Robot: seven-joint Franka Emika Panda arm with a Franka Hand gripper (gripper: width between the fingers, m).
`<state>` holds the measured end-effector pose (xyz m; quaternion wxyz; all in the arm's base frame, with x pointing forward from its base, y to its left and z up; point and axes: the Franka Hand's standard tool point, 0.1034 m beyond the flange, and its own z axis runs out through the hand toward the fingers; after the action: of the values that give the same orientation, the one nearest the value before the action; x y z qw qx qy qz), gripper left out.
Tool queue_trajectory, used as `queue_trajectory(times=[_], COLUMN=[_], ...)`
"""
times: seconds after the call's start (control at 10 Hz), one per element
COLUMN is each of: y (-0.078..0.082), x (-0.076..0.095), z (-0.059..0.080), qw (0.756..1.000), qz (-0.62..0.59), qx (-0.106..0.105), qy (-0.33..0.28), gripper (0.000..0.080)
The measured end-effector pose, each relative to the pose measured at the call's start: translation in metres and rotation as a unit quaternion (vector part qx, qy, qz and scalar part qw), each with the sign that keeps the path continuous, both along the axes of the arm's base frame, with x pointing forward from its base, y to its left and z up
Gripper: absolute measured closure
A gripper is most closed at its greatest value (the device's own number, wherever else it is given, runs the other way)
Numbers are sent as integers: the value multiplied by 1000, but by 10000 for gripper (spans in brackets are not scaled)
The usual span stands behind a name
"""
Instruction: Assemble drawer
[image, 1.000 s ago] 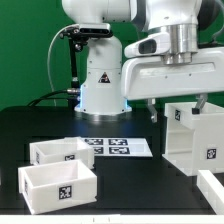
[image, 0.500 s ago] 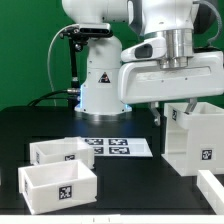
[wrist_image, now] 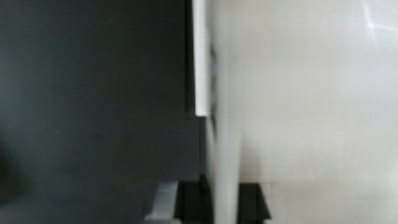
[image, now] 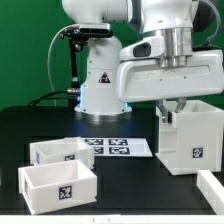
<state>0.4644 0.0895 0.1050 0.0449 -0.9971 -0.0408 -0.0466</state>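
Observation:
The drawer's tall white casing [image: 192, 138] stands at the exterior view's right, open side up, with a marker on its front. My gripper [image: 172, 107] comes down onto the casing's near-left wall and is shut on it. In the wrist view the gripper [wrist_image: 221, 200] clamps the thin white casing wall [wrist_image: 217, 120] between its dark pads [wrist_image: 192, 203]. Two shallow white trays with markers sit at the left, one further back [image: 62, 152] and one at the front [image: 55, 186].
The marker board [image: 112, 147] lies flat in the middle in front of the robot base [image: 100, 85]. A white part [image: 212, 188] shows at the lower right edge. The table top [image: 130, 185] is black.
The casing has shifted toward the exterior view's left along with my gripper and arm. The trays and the marker board have not moved.

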Motion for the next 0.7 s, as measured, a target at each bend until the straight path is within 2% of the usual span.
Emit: queue_trajectory(times=[0.2, 0.4, 0.6, 0.7], y=[-15, -19, -34, -36], x=[4, 9, 9, 10], z=[2, 6, 15, 17], qw=[1000, 1000, 999, 999], qz=[-14, -21, -33, -32], qx=[1, 1, -2, -4], qy=[16, 10, 1, -7], gripper=[764, 764, 764, 764])
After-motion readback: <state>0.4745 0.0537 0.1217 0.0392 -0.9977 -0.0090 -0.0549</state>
